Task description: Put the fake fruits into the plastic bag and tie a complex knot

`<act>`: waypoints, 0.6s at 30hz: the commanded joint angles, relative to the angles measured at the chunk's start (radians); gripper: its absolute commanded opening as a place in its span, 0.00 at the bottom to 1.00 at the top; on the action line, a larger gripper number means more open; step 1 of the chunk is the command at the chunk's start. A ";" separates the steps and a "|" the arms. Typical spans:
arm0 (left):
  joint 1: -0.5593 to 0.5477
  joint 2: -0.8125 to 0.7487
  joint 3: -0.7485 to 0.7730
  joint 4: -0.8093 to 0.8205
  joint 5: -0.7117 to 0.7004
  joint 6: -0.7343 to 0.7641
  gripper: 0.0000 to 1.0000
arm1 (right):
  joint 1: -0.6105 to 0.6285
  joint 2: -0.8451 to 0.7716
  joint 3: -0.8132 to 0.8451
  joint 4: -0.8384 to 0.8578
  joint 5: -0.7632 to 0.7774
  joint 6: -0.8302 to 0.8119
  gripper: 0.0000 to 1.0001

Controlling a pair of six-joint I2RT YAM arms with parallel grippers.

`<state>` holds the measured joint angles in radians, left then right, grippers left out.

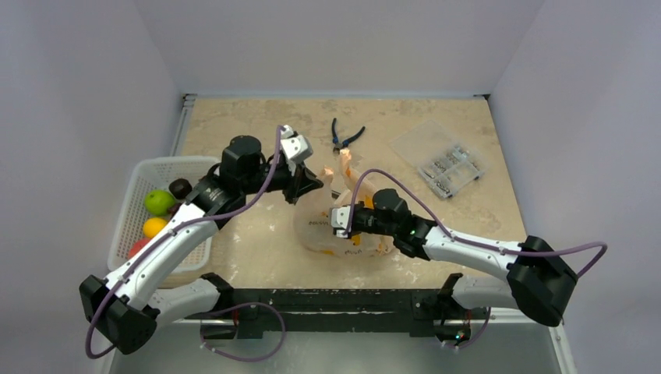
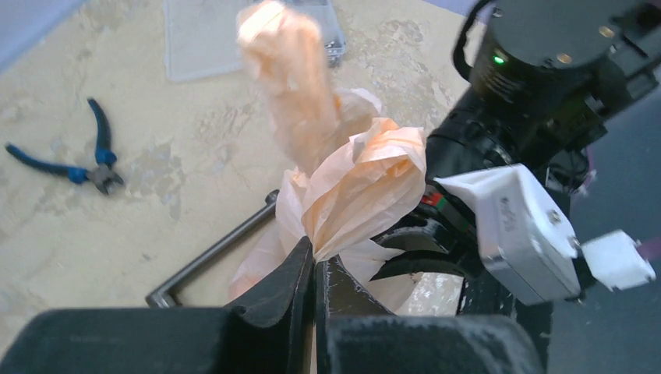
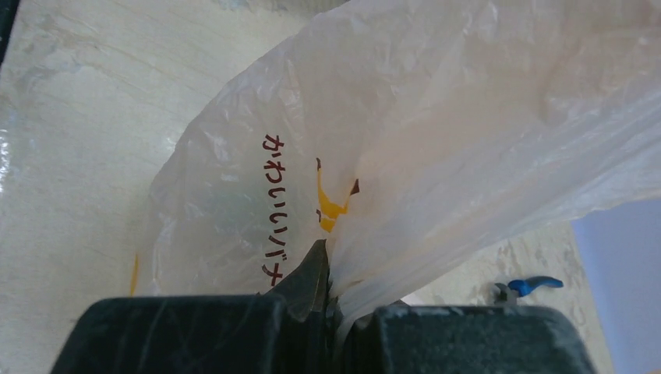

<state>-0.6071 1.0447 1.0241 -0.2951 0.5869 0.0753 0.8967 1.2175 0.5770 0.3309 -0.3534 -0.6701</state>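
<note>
The pale peach plastic bag lies at the table's middle. Its bunched, twisted handle strands rise from it, and one pointed end sticks up. I cannot tell if they form a knot. My left gripper is shut on a handle strand, which shows pinched between the closed jaws in the left wrist view. My right gripper is shut on the bag's film, seen in the right wrist view beside the printed marks. A green fruit, a yellow-orange citrus and a dark plum ball sit in the basket.
The white mesh basket stands at the left edge. Blue-handled pliers lie behind the bag and a clear plastic parts box is at the back right. A dark L-shaped metal key lies next to the bag.
</note>
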 commanded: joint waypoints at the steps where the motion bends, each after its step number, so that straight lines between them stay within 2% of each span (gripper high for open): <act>1: 0.088 0.058 0.096 0.128 -0.064 -0.269 0.00 | 0.019 -0.010 -0.053 0.052 0.042 -0.059 0.00; 4: 0.113 0.112 0.159 0.102 -0.001 -0.289 0.00 | 0.035 -0.035 -0.068 0.051 0.064 -0.060 0.00; 5: 0.115 0.114 0.161 0.106 0.071 -0.268 0.00 | 0.035 -0.044 -0.051 0.031 0.066 -0.053 0.00; 6: 0.113 0.111 0.158 0.101 0.121 -0.244 0.00 | 0.036 -0.056 -0.038 0.009 0.067 -0.045 0.12; 7: 0.110 0.101 0.148 0.098 0.158 -0.223 0.00 | 0.036 -0.071 -0.011 -0.016 0.068 -0.034 0.31; 8: 0.109 0.091 0.137 0.093 0.188 -0.203 0.00 | 0.036 -0.092 0.013 -0.055 0.067 -0.022 0.42; 9: 0.109 0.079 0.128 0.077 0.203 -0.177 0.00 | 0.036 -0.119 0.033 -0.088 0.067 -0.010 0.49; 12: 0.111 0.051 0.101 0.023 0.196 -0.103 0.00 | 0.036 -0.214 0.093 -0.206 0.037 0.046 0.64; 16: 0.112 0.040 0.081 -0.005 0.197 -0.045 0.00 | 0.036 -0.348 0.129 -0.328 0.014 0.120 0.75; 18: 0.112 0.043 0.082 -0.015 0.198 -0.031 0.00 | 0.036 -0.418 0.140 -0.362 0.014 0.167 0.77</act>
<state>-0.5014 1.0950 1.1088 -0.2932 0.7525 -0.0307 0.9295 0.9131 0.6598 0.0834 -0.3099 -0.6056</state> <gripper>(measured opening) 0.009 0.752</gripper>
